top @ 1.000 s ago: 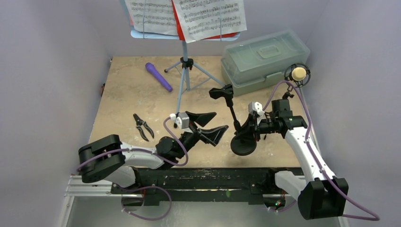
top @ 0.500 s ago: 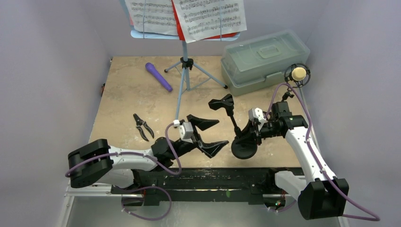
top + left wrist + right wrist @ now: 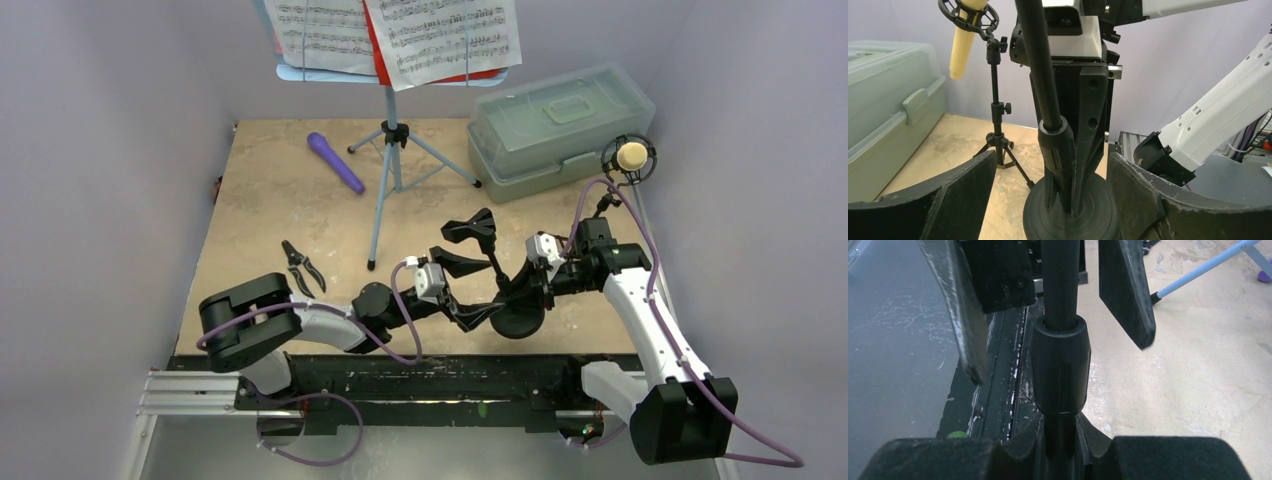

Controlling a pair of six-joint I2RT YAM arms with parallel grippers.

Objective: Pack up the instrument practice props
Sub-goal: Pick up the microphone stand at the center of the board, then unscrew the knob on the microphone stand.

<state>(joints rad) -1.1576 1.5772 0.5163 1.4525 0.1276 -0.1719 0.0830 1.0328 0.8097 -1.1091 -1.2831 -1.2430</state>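
Mic holders (image 3: 525,322) (image 3: 994,107) 2, microphones (image 3: 335,162) (image 3: 962,45) 2, right end effector (image 3: 512,290) grasping round-base holder (image 3: 525,322), left end effector (image 3: 1052,157) released

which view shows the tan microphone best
The left wrist view: the tan microphone shows side-on, sitting through the ring of its tripod holder. The top view shows only its rounded end from above. The right wrist view does not show it.

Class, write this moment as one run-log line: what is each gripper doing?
left gripper: open, jaws either side of round-base mic holder | right gripper: shut on its pole | plastic box: closed
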